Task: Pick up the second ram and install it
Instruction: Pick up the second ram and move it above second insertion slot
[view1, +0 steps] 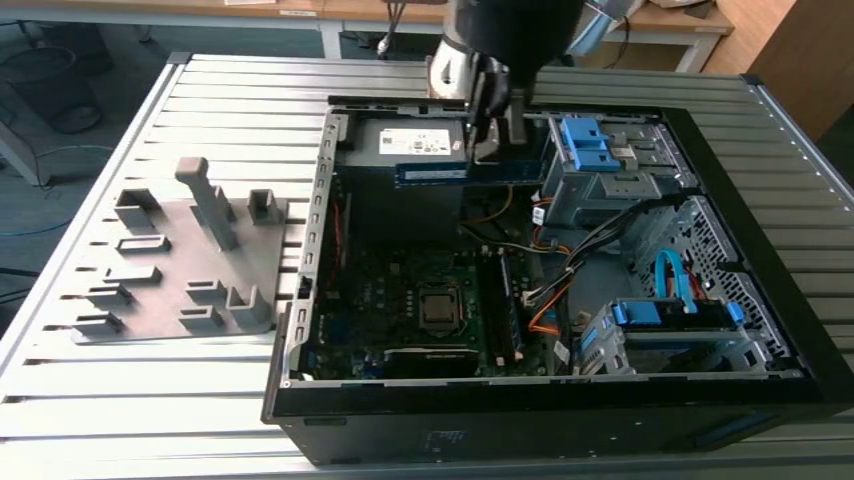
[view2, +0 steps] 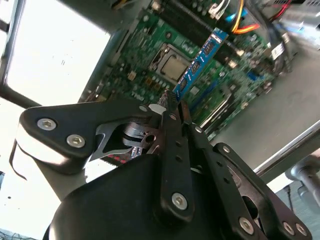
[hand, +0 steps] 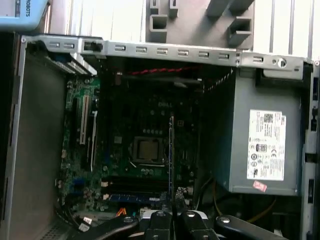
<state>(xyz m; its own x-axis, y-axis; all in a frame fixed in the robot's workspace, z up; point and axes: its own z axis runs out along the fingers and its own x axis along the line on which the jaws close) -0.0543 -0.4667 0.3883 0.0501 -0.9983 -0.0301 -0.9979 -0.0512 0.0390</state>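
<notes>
Scanning from the exterior view's left: grey fixture tray is lying on the slatted table, just beside the open PC case. Moving right, the gripper is hanging over the case interior near the PSU. Its jaws are pinched closed on the second ram, which it is holding level in the air, clear of the mobo. The second wrist view is confirming the grip: fingers are clamping the middle of the second ram, with the CPU below it. Further right, mem. slots are lying beside the CPU, and blue drive cages are sitting at the far right.

Judgement: pick-up done. Seating in a slot not yet done.
</notes>
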